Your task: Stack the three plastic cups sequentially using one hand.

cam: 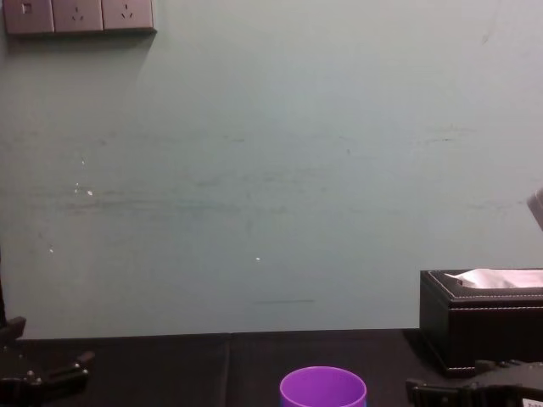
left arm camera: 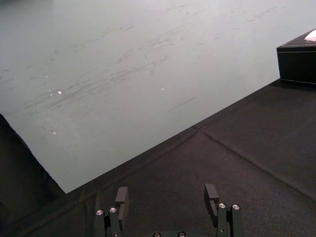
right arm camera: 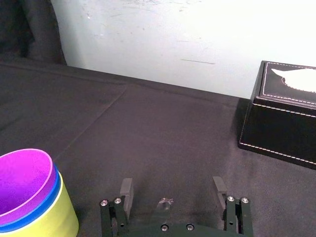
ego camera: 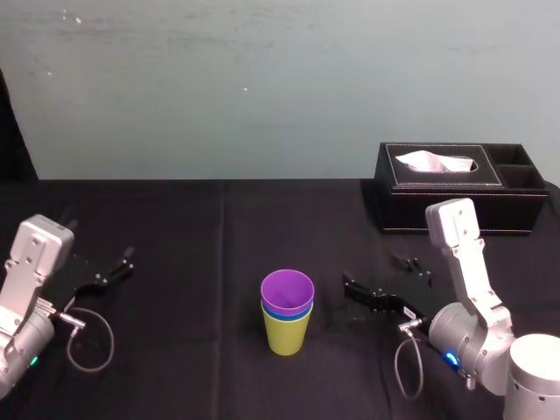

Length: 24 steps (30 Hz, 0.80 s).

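Right gripper (right arm camera: 172, 185): low over the black-clothed table (ego camera: 219, 262), on the right side, near the cup stack but apart from it. Fingers spread wide, nothing between them. Small white label on the black body, seen from the head camera. Grey-white arm bends up behind it.

Left gripper (left arm camera: 167, 193): far over on the left side of the table, well apart from the cups. Fingers also spread, holding nothing, bare cloth beneath. A loop of cable hangs by its wrist.

Cups: all three nested in one upright stack, near the table's middle and toward the front.
- yellow-green cup (ego camera: 286, 334) at the bottom, standing on the cloth, mouth up
- blue cup (ego camera: 288, 309) sits inside it; only a narrow band and the rim show
- purple cup (ego camera: 287, 288) innermost and highest, its rim just above the blue rim, empty inside

The stack stands straight, with no visible lean. In the chest view the purple rim pokes up at the bottom centre, with the two grippers low at either side.

Farther back, right: black leather-look tissue box (ego camera: 455, 188) with white stitching, a white tissue (ego camera: 435, 162) poking from the top slot, and open compartments at its right end. It sits at the table's rear edge, well apart from the stack.

Behind: pale wall (cam: 271, 170), scuffed, with a row of sockets (cam: 78, 14) high on the left.
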Each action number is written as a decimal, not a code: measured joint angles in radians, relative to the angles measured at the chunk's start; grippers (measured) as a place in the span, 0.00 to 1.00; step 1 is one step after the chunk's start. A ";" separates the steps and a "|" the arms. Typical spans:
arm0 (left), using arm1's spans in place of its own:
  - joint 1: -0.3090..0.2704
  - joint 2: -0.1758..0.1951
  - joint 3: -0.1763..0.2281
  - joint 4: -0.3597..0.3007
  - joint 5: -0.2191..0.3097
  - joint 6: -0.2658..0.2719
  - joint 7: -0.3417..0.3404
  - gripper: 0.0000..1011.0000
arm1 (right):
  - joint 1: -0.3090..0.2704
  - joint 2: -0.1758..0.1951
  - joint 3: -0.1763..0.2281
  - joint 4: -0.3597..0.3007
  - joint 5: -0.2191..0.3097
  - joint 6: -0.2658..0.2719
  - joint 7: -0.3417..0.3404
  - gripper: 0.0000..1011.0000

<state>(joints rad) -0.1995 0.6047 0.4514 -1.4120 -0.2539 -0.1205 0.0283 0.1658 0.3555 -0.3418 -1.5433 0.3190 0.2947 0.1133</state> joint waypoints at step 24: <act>0.000 0.000 0.000 0.000 0.000 0.000 0.000 0.99 | 0.000 0.000 0.000 0.000 0.000 0.000 0.000 0.99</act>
<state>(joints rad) -0.1995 0.6047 0.4514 -1.4120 -0.2539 -0.1205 0.0283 0.1657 0.3555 -0.3417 -1.5432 0.3190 0.2948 0.1133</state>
